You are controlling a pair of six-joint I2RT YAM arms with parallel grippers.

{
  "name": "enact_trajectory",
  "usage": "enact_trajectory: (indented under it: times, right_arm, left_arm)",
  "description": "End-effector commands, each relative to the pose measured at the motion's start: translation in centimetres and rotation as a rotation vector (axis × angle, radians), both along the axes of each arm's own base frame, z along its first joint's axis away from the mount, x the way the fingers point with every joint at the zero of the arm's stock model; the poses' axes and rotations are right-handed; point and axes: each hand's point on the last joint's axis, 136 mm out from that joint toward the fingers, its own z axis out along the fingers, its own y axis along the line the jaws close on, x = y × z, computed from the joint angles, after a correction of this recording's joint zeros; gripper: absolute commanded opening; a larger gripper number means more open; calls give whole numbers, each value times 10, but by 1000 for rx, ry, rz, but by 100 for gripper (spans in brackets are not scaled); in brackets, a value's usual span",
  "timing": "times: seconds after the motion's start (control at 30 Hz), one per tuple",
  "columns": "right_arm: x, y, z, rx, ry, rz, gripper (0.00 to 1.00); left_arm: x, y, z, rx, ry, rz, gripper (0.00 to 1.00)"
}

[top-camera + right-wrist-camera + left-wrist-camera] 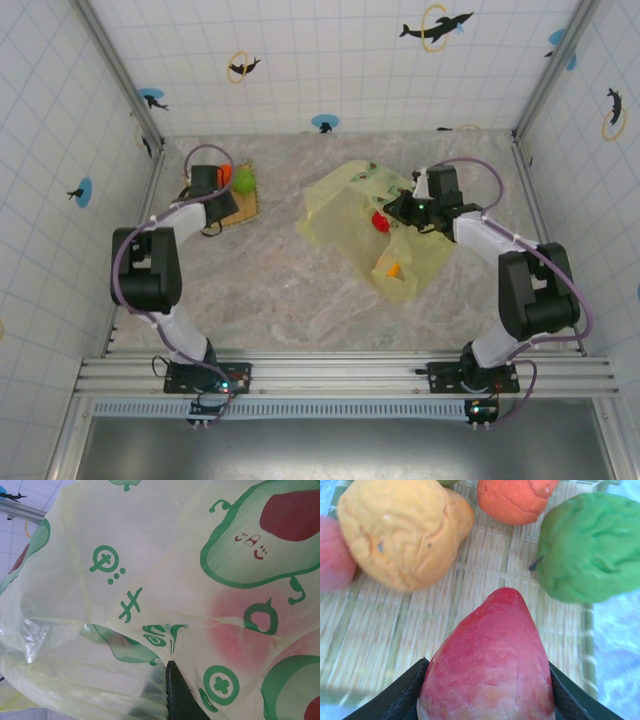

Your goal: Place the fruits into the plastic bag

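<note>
Top view looks down from the near edge over the whole bench [290,300]. Left wrist view hangs close over the mat [485,570]; right wrist view nearly touches the bag [150,555]. Top view shares both.

The work surface is a flat rectangular table top [290,300] with a beige-grey marbled finish. White tiled walls [330,70] bound it on three sides, and an aluminium rail [340,372] runs along the near edge. Two items lie directly on it. A square tan woven mat [250,207] lies flat in the far-left area, near the left wall. A large translucent yellow-green plastic bag [345,215], printed with green-and-red avocado marks, lies crumpled right of centre, well apart from the mat.
</note>
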Motion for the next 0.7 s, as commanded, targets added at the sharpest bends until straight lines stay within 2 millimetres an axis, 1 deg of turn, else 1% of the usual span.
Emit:
enact_trajectory:
  times: [0.0, 0.1, 0.2, 0.27, 0.3, 0.33, 0.37, 0.43, 0.5, 0.53, 0.6, 0.63, 0.67]
  right_arm:
    - [2, 3, 0, 6, -15, 9, 0]
    - [3, 3, -1, 0, -14, 12, 0]
    - [4, 4, -1, 3, -12, 16, 0]
    - [5, 5, -1, 3, -13, 16, 0]
    - [5, 5, 0, 4, -15, 15, 0]
    - [6, 5, 0, 3, -17, 14, 0]
    - [6, 4, 0, 3, -16, 14, 0]
    - [6, 5, -1, 2, -14, 14, 0]
    - [6, 5, 0, 1, -14, 16, 0]
    - [6, 5, 0, -1, -16, 17, 0]
    - [6, 4, 2, -7, -17, 19, 0]
    - [6, 3, 2, -9, -18, 20, 0]
    - [6, 3, 3, -10, -17, 21, 0]
  left_arm:
    - [-24, -23, 26, -67, -72, -57, 50]
    - [-42, -50, 63, -99, -171, -140, 49]
    - [-57, -89, 103, -141, -274, -245, 49]
    - [-68, -123, 133, -173, -353, -341, 48]
    - [-74, -140, 144, -194, -387, -389, 48]
    - [-82, -160, 156, -223, -425, -451, 48]
    - [-94, -187, 166, -260, -453, -542, 48]
    - [-112, -226, 177, -310, -478, -672, 48]
    - [-129, -262, 180, -337, -471, -798, 48]
    - [-139, -281, 178, -336, -460, -866, 48]
    - [-155, -309, 168, -322, -427, -976, 48]
    - [-162, -319, 153, -305, -389, -1017, 48]
    - [-164, -330, 157, -300, -391, -1051, 48]
